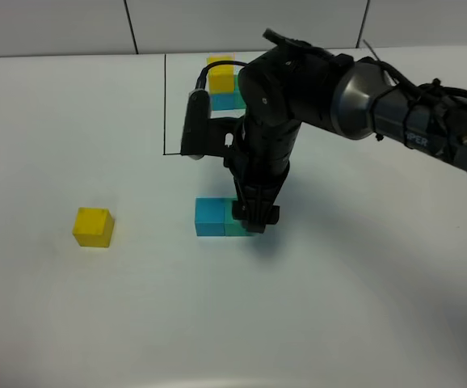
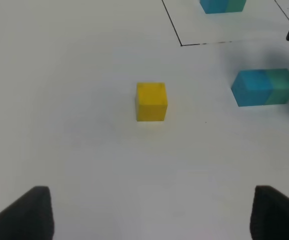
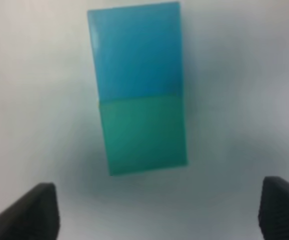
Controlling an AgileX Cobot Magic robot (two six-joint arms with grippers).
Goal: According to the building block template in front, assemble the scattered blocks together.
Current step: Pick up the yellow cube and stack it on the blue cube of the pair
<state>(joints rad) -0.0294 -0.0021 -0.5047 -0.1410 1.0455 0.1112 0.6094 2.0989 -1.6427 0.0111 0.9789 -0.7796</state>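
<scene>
1. The left end effector (image 2: 149, 215) is seen wide open with nothing held. Its two dark fingertips (image 2: 24, 215) are spread well apart above the bare white counter (image 1: 338, 307).
2. The yellow cube (image 1: 93, 226) is found alone on the near left of the counter, upright and well apart from the other loose cubes.
3. The blue cube (image 1: 210, 217) and teal cube (image 2: 280, 86) are set side by side near the middle, with faces touching, blue on the left and teal on the right.
4. The right end effector (image 3: 157, 215) is held pointing down over the teal cube. Its fingers are spread wide and nothing is gripped. There is no contact with the cube.
5. The building block template (image 1: 221, 73) is seen at the far middle, partly hidden behind the right arm. Yellow is stacked on top and blue is visible below. It is bounded on its left and near sides by a thin black line (image 1: 165, 105).
</scene>
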